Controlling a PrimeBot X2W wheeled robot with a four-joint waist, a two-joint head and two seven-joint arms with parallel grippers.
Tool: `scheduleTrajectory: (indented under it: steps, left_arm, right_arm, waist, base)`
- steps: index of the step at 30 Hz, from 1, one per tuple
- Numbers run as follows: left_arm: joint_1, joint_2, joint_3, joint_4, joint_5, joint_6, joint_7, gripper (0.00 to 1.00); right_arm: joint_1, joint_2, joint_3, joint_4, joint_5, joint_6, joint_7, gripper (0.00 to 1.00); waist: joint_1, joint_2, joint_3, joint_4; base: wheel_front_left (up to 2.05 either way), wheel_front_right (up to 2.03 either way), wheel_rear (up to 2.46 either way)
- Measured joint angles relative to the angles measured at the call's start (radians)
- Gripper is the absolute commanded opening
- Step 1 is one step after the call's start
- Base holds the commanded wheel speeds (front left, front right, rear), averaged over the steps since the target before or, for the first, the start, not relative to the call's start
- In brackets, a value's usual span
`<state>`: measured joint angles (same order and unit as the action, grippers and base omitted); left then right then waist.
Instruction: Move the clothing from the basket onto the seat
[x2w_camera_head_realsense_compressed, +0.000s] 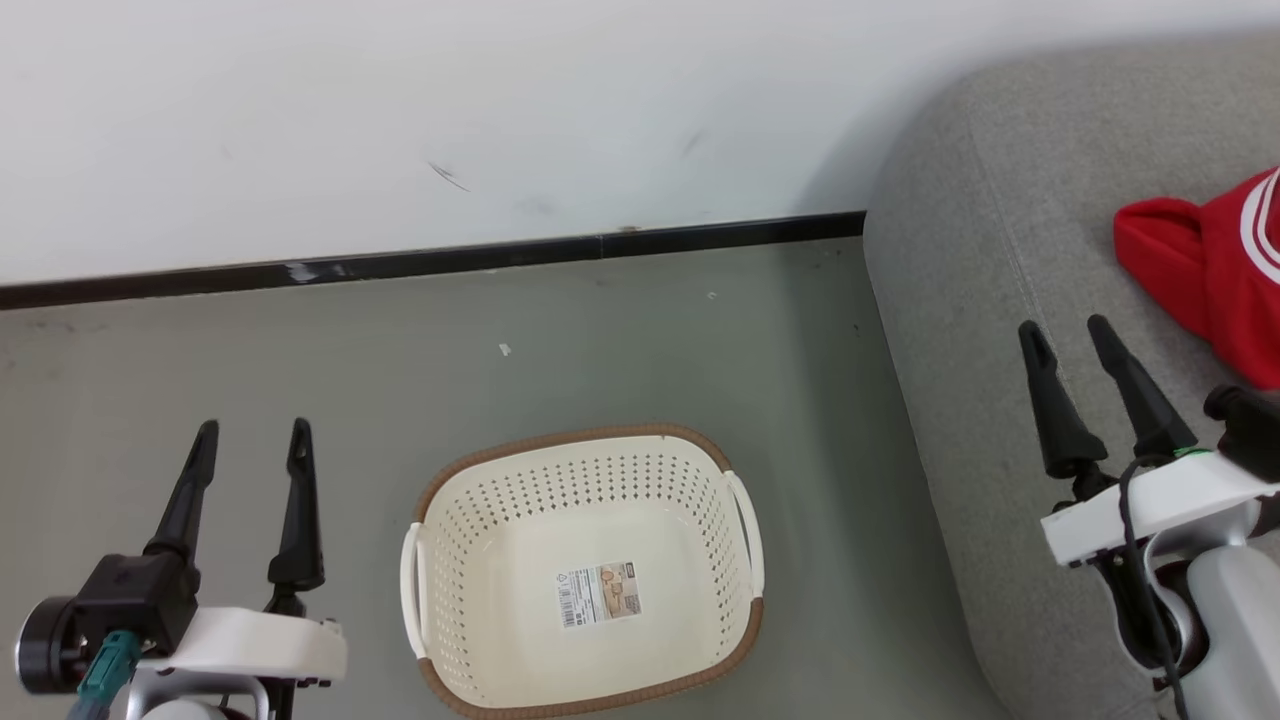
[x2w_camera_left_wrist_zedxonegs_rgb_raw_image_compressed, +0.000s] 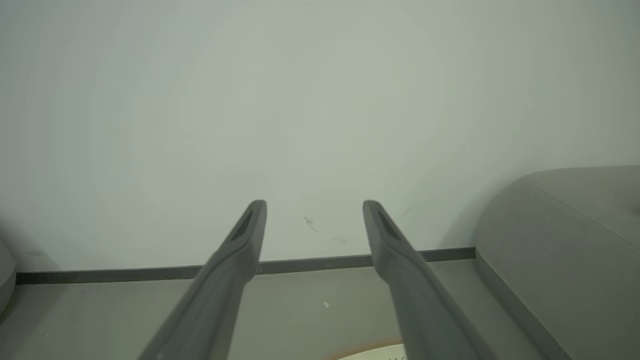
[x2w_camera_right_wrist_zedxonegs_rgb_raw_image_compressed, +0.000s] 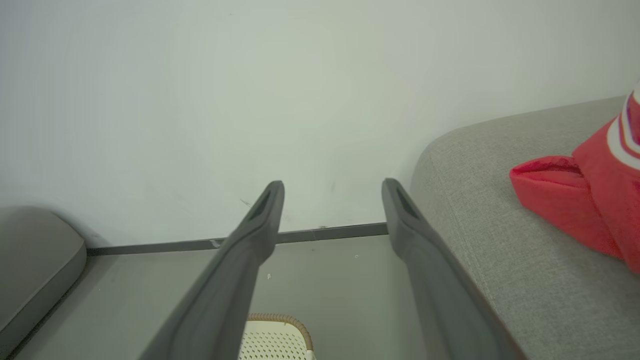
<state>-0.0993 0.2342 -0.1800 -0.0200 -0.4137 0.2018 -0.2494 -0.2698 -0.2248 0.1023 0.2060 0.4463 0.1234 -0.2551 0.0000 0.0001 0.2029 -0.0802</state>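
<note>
Basket (x2w_camera_head_realsense_compressed: 600, 480) sat empty on floor (x2w_camera_head_realsense_compressed: 650, 340), red clothing (x2w_camera_head_realsense_compressed: 1215, 270) lay on the seat (x2w_camera_head_realsense_compressed: 1000, 250), and left gripper (x2w_camera_head_realsense_compressed: 253, 432) and right gripper (x2w_camera_head_realsense_compressed: 1065, 328) were both spread, holding nothing, so transfer looked done.

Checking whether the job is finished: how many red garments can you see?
1 red bundle, white-striped, lying on the sofa at the head view's right edge; cut off, so a second may be hidden. None in the basket.
</note>
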Motion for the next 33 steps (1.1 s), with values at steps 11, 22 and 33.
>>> scheduleTrajectory:
  steps: [11, 22, 33]
  left_arm:
    - [0.068, 0.000, 0.039, 0.024, 0.015, 0.026, 0.000, 1.00]
    - [0.134, -0.013, 0.036, 0.046, 0.022, 0.025, 0.000, 1.00]
    - [0.174, -0.023, 0.038, 0.052, 0.029, 0.024, 0.000, 1.00]
  right_arm:
    - [0.099, 0.094, -0.025, -0.061, -0.109, 0.000, 0.000, 1.00]
    - [0.232, 0.159, -0.045, -0.072, -0.195, 0.000, 0.000, 1.00]
    - [0.305, 0.173, -0.053, -0.102, -0.226, 0.000, 0.000, 1.00]
  waist:
    - [0.0000, 0.0000, -0.063, 0.042]
    - [0.0000, 0.0000, -0.126, 0.067]
    - [0.0000, 0.0000, -0.178, 0.082]
  base:
    - [0.00, 0.00, 0.00]
    - [0.00, 0.00, 0.00]
    - [0.00, 0.00, 0.00]
